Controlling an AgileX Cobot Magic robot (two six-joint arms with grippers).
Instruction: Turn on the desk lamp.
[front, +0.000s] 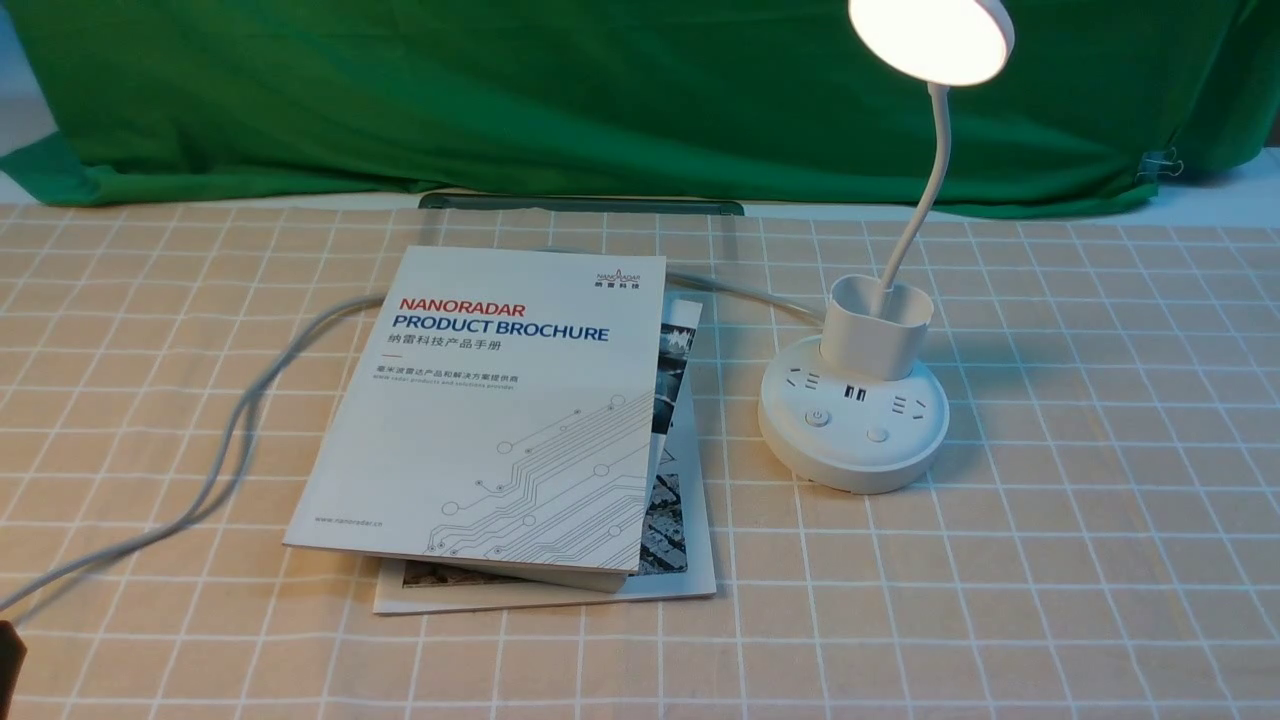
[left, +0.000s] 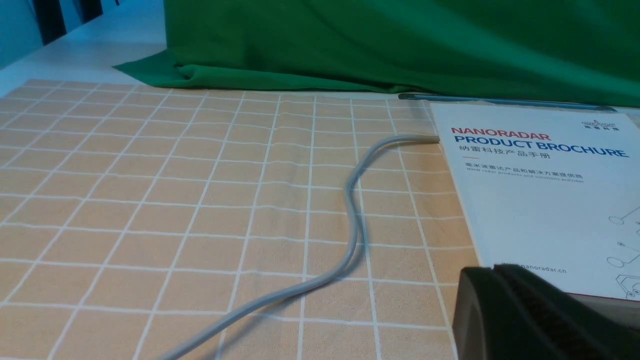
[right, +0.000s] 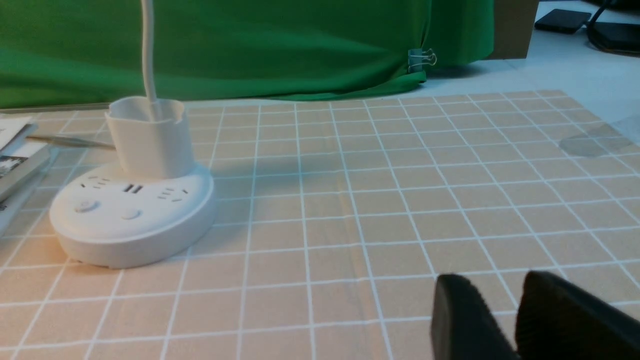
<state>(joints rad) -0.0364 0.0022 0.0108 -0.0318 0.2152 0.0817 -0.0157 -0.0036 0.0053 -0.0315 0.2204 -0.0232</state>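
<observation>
The white desk lamp stands right of centre, its round puck base (front: 852, 420) carrying sockets and two buttons (front: 818, 417). A thin neck (front: 930, 170) rises from the cup-shaped holder (front: 877, 325) to the disc head (front: 932, 38), which glows brightly. The base (right: 132, 220) and holder also show in the right wrist view. My right gripper (right: 492, 282) hovers low over the cloth well off to the lamp's side, fingers slightly apart and empty. My left gripper (left: 492, 270) is shut and empty, well off to the near left of the brochure, and only a dark sliver of it (front: 8, 650) shows in the front view.
A white "Nanoradar Product Brochure" (front: 500, 400) lies on a second booklet (front: 680, 540) left of the lamp. The lamp's grey cable (front: 230, 440) runs from behind the brochure to the near left. A green cloth (front: 600, 90) hangs at the back over the checked tablecloth (front: 1050, 550).
</observation>
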